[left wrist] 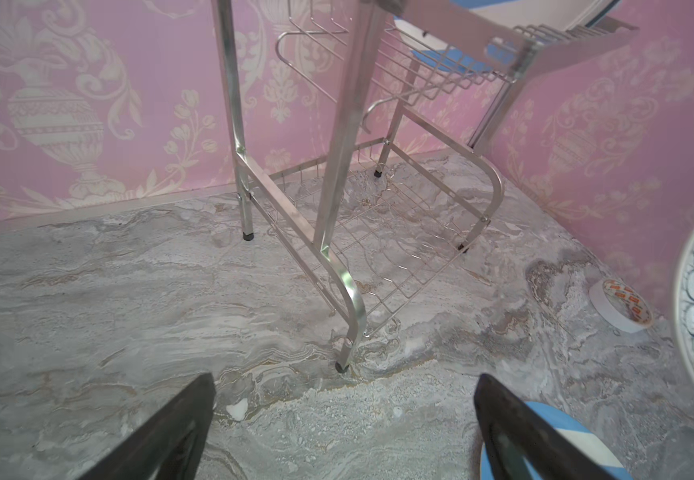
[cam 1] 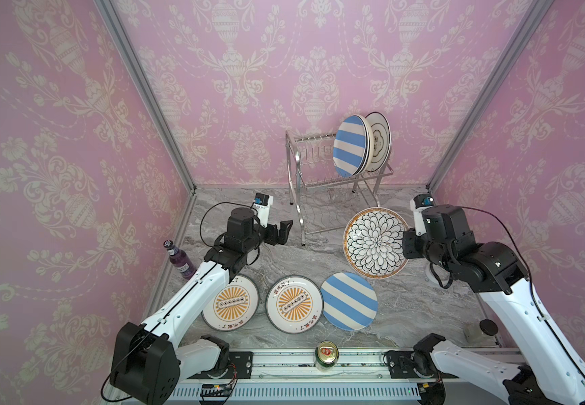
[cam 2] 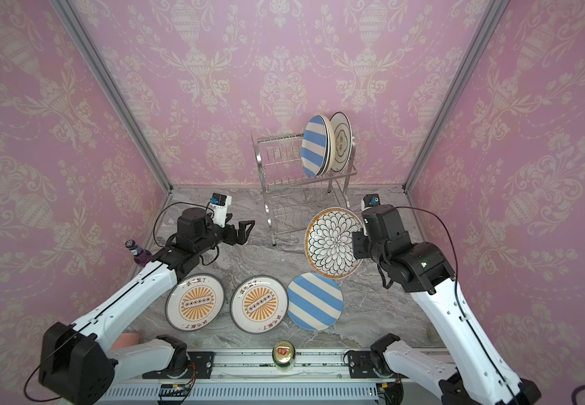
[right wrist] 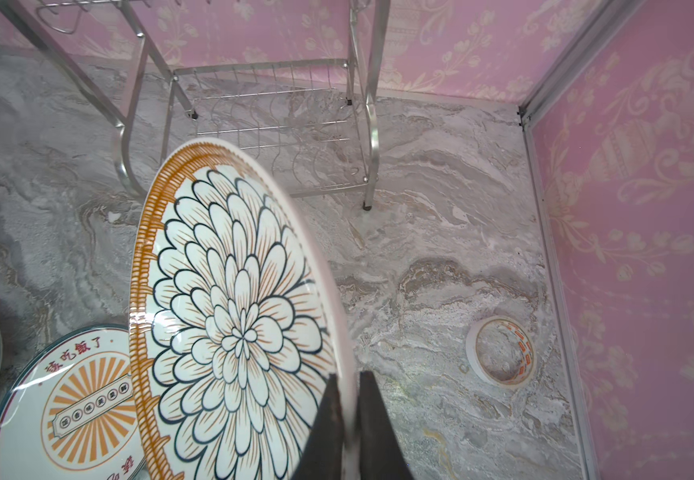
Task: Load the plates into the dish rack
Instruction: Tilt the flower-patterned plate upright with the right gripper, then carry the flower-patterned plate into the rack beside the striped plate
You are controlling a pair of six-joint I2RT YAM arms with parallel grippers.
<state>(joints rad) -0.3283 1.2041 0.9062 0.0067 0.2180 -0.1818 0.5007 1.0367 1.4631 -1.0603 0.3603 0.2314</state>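
My right gripper (cam 1: 407, 242) (right wrist: 349, 378) is shut on the rim of the black floral plate (cam 1: 375, 242) (cam 2: 333, 242) (right wrist: 229, 316), held tilted above the table just in front of the dish rack (cam 1: 319, 182) (cam 2: 284, 179) (right wrist: 279, 124). On the rack's upper shelf stand a blue-and-white striped plate (cam 1: 350, 147) and a black-lined white plate (cam 1: 378, 140). Flat on the table lie two orange sunburst plates (cam 1: 230, 303) (cam 1: 294, 304) and a second striped plate (cam 1: 349, 301). My left gripper (cam 1: 282, 229) (left wrist: 345, 399) hangs open and empty left of the rack.
A purple bottle (cam 1: 179, 259) stands by the left wall. A green can (cam 1: 326, 355) sits at the front rail. A roll of tape (right wrist: 501, 351) lies near the right wall, under my right arm. The rack's lower shelf (left wrist: 378, 232) holds nothing.
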